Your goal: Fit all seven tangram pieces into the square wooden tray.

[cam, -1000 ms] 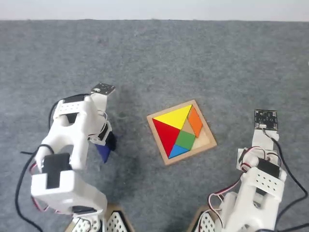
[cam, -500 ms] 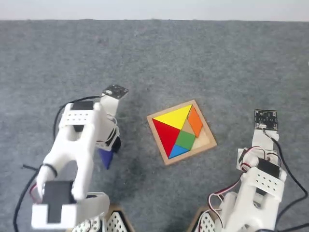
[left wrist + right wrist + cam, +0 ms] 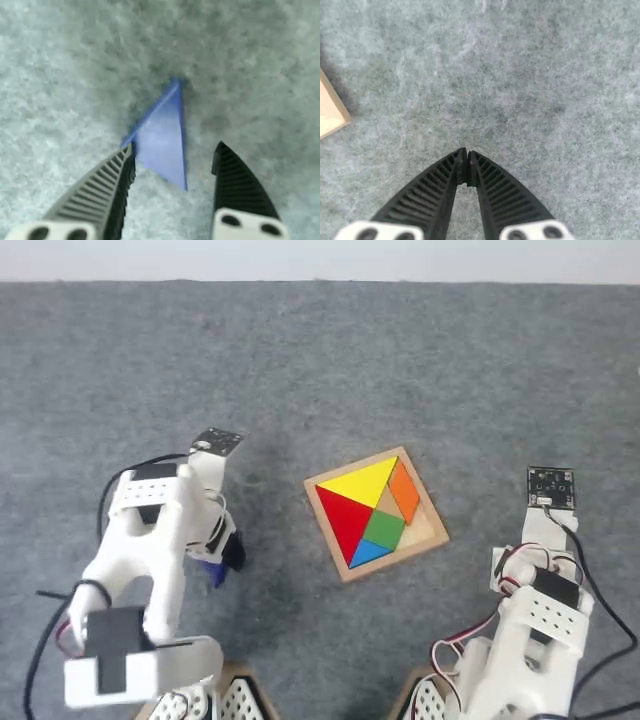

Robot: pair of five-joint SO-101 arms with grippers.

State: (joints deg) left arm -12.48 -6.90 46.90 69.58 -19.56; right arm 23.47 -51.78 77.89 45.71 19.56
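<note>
The square wooden tray (image 3: 432, 537) lies mid-table and holds yellow (image 3: 360, 483), red (image 3: 345, 521), orange (image 3: 404, 491), green (image 3: 384, 529) and light blue (image 3: 369, 552) pieces, with bare wood along its right side. A dark blue triangle (image 3: 161, 138) lies flat on the grey felt left of the tray, also seen in the high view as a blue triangle (image 3: 212, 571) partly under the left arm. My left gripper (image 3: 172, 150) is open, its fingers straddling the triangle's near end. My right gripper (image 3: 467, 167) is shut with nothing in it, over bare felt right of the tray.
Grey felt (image 3: 320, 370) covers the whole table. A corner of the tray (image 3: 330, 112) shows in the right wrist view. The right arm (image 3: 535, 610) sits at the front right.
The left arm swung a little toward the tray and then back left; its gripper has risen a little, still low over the dark blue triangle. The right arm has not moved.
</note>
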